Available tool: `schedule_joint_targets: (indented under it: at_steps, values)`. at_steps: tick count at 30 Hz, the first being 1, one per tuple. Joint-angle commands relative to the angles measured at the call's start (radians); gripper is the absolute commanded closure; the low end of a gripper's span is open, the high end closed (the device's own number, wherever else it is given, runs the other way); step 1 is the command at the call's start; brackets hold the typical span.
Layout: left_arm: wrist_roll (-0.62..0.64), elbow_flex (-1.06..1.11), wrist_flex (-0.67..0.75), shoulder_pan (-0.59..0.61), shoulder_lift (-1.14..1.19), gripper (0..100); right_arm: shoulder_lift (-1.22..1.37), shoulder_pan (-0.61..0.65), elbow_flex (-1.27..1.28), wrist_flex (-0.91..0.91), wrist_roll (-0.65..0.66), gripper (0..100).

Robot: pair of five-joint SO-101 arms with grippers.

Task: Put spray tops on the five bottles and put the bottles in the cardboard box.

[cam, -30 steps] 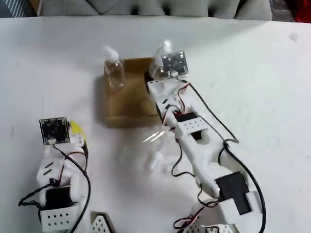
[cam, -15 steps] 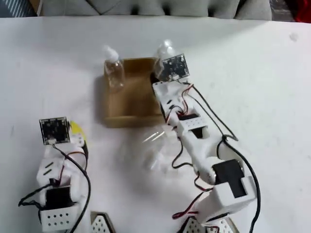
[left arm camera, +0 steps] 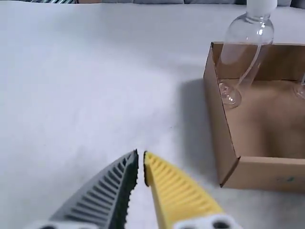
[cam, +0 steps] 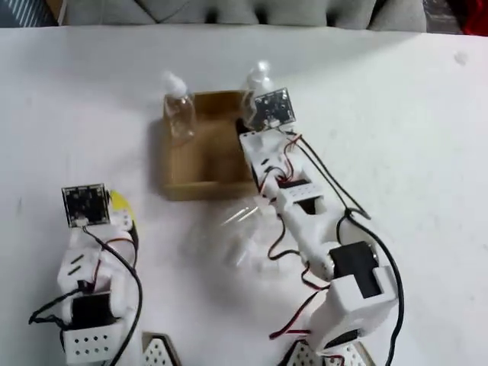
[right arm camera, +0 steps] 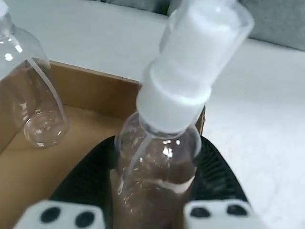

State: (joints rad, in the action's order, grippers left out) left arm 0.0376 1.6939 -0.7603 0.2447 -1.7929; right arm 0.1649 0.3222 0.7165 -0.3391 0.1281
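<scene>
While the right claw point(right arm camera: 152, 179) is closed around the body of a clear bottle point(right arm camera: 159, 152), the white spray top point(right arm camera: 190, 71) is already on it, and the bottle is at the far right corner of the cardboard box point(cam: 204, 185). Whether its bottom touches the box floor is hidden.

A second bottle point(cam: 180, 114) with a top stands inside the box at the far left corner.

To place it well, I think the claw should keep the bottle upright and lower it until it rests on the floor. It should stay apart from the wall and open only then.

The left claw point(left arm camera: 140, 164) is low over the table point(cam: 396, 114), well apart from the box, almost closed and holding nothing.
</scene>
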Motion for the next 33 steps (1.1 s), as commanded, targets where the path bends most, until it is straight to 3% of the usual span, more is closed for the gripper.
schedule_joint_targets:
  at_steps: [1,13,20,33]
  values:
    - [-0.014,0.0,-0.002,-0.018,-0.008,97,0.004,-0.004,-0.041,-0.018,0.014,98.3]
    - [-0.014,0.0,0.002,-0.018,-0.008,97,0.004,-0.002,-0.035,-0.018,0.014,97.9]
    - [-0.014,0.0,0.002,-0.018,-0.008,97,0.005,-0.002,-0.034,-0.015,0.014,83.1]
    - [-0.014,0.0,0.002,-0.016,-0.008,97,0.007,0.047,-0.023,-0.018,0.012,81.9]
